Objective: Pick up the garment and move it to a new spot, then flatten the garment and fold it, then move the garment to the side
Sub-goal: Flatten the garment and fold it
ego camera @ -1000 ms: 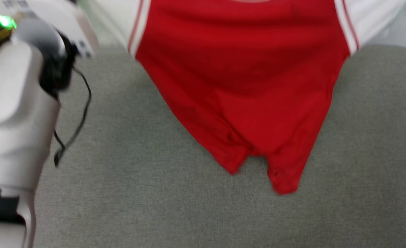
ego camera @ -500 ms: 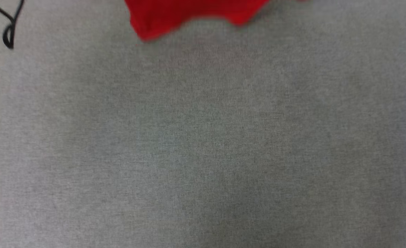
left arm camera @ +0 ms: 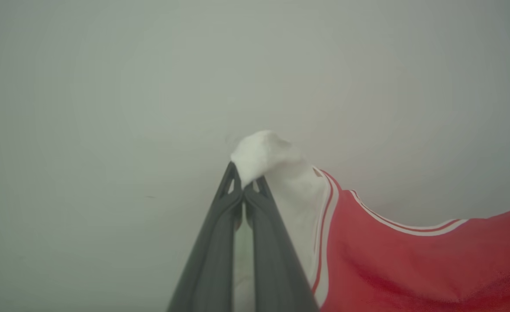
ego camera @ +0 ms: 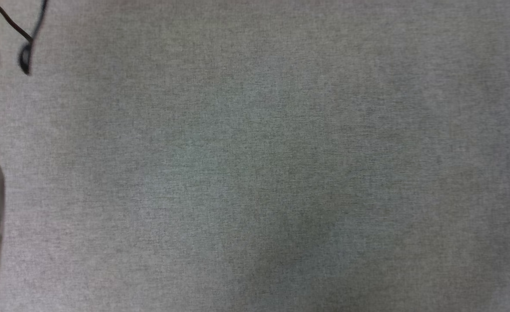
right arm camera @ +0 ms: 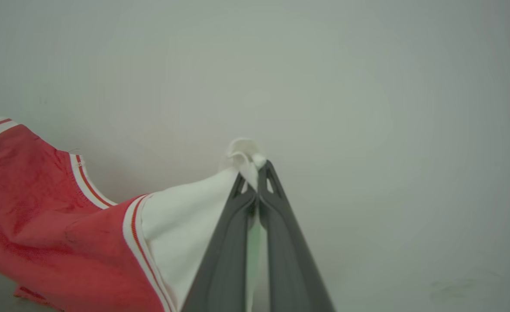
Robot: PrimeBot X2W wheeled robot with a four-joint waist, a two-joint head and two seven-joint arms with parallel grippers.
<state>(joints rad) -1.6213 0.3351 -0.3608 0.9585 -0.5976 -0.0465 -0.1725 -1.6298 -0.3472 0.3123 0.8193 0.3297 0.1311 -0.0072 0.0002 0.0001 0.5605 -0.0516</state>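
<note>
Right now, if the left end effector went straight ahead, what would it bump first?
The white sleeve of the garment, pinched in the left end effector, pokes past its tips; beyond that just a pale surface, distance unclear.

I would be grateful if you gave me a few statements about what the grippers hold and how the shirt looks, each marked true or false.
1. The left gripper is shut on a white sleeve of the garment. True.
2. The right gripper is open and holds nothing. False: it is shut on the other white sleeve.
3. The garment's body is blue. False: it is red.
4. Red-and-white trim runs between sleeve and body. True.
5. A black cable shows at the upper left of the head view. True.
</note>
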